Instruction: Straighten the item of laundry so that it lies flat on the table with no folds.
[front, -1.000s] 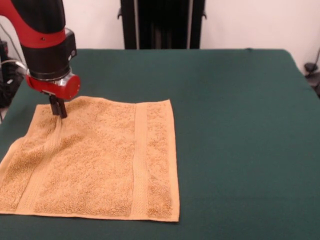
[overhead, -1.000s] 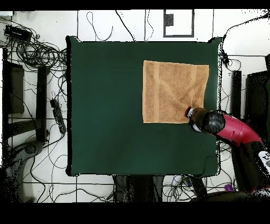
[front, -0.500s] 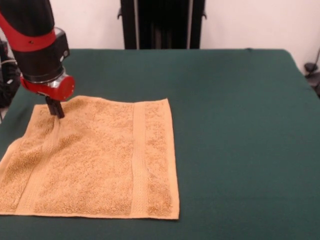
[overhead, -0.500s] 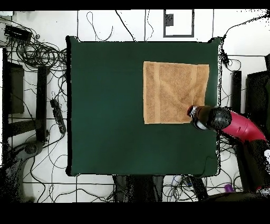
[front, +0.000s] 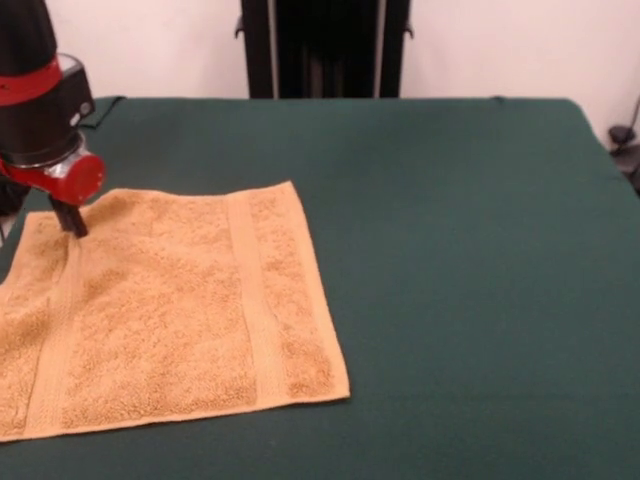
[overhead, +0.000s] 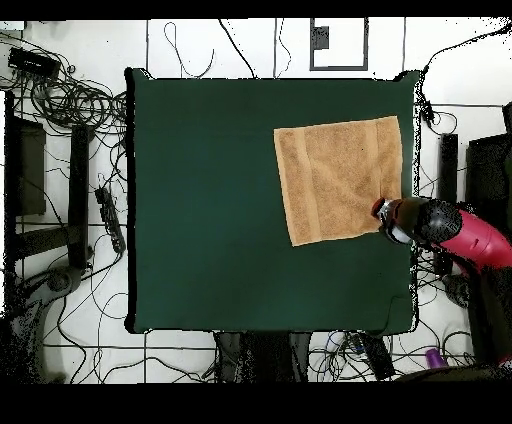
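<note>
The item of laundry (front: 170, 310), an orange-tan terry towel, lies spread on the dark green table (front: 450, 250) at the left, slightly askew. A woven band runs down it near the right edge, and another near the left edge. A shallow crease runs down from the far left corner. My gripper (front: 71, 221) stands on that corner, its dark fingers shut on the cloth. In the overhead view the towel (overhead: 340, 178) stops just short of the right edge of the table (overhead: 200, 200), with the gripper (overhead: 385, 212) at its lower right corner.
A black stand (front: 325, 48) rises behind the table's far edge. The towel's left side reaches the picture's left edge in the front view. Tangled cables (overhead: 70, 100) lie on the floor around the table.
The gripper has moved left in the front view and dragged the towel's corner with it. The whole towel slid left and turned a little; the fold by the gripper is flatter.
</note>
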